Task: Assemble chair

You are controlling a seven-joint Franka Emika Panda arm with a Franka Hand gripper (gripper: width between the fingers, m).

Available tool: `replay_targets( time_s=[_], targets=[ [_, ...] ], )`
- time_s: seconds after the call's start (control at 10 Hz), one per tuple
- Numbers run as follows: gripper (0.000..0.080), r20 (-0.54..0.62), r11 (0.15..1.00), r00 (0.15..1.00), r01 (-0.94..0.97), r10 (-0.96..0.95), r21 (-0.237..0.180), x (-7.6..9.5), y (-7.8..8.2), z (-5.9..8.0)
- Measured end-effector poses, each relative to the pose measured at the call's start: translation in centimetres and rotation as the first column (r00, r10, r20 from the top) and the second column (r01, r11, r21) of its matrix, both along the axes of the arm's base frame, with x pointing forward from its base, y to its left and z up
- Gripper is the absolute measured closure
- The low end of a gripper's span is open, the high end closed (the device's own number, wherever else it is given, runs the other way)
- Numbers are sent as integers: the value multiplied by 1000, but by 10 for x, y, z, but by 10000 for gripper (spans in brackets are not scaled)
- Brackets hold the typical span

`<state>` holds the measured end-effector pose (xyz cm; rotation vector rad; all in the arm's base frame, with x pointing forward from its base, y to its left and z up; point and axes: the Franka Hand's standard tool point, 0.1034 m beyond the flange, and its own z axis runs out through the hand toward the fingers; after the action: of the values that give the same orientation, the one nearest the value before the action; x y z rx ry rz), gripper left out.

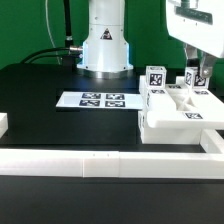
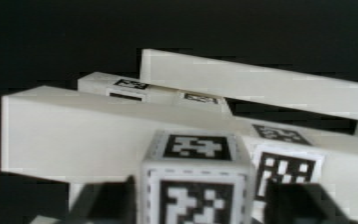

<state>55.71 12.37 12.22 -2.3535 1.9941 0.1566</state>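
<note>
Chair [image 1: 178, 112] parts are clustered near the tabletop [image 1: 40, 85] corner by the border wall [image 1: 100, 162]. One tagged leg [image 2: 197, 180] is seemingly clamped by the gripper [image 1: 197, 80]. Glossy, stiff, light plastic is judged slippery; flat faces are best gripped.

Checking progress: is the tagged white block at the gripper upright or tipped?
Upright: the block stands vertically on the chair assembly beneath the gripper.

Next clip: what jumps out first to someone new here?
The cluster of glossy white blocky chair parts with black-and-white tags, at the exterior view's right against the long low white border wall. The gripper hangs right over them, with a tagged white block filling the wrist view. The marker board lies flat mid-table.
</note>
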Motion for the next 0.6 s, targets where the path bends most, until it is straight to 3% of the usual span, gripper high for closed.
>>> replay_targets(
  time_s=[0.1, 0.2, 0.6],
  targets=[
    [261, 0, 1000, 1000, 1, -1, 1, 0, 0, 0],
    [184, 2, 1000, 1000, -18, 18, 2, 0, 0, 0],
    [152, 39, 937, 936, -349, 349, 8, 0, 0, 0]
  ],
)
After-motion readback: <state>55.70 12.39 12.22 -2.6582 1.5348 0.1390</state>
